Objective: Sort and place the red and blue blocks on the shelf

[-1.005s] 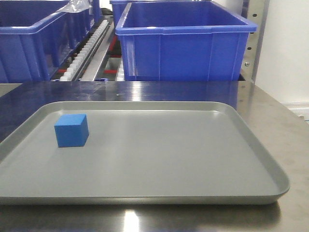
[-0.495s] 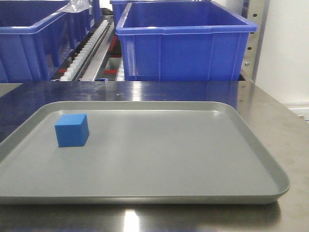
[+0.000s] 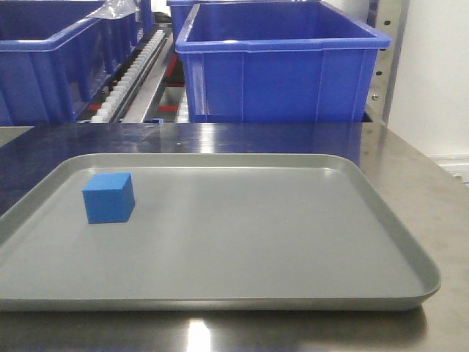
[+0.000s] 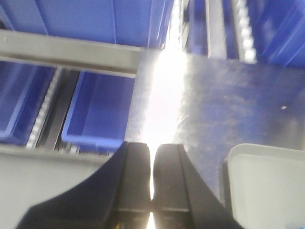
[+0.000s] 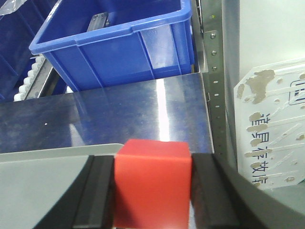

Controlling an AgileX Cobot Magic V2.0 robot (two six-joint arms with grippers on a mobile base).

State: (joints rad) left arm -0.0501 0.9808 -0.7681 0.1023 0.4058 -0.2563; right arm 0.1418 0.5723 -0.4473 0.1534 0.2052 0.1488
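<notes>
Right fingers [image 5: 207,191] pinch a bright red matte cube [image 5: 152,183]; left fingers [image 4: 136,181] are pressed together; a bright blue matte cube [image 3: 108,196] sits on a grey rimmed tray [image 3: 399,235].

blue block [image 3: 108,196]: matte cube, sits flat on grey tray [image 3: 256,242], far-left area, one vertical edge turned toward cam. red block [image 5: 152,186]: bright cube, upright, pinched side-to-side in right gripper [image 5: 152,191] by tray's right corner; prob. lifted, underside not visible. shelf [image 3: 139,66]: white roller track, steel frame, beyond tray's far edge.
</notes>
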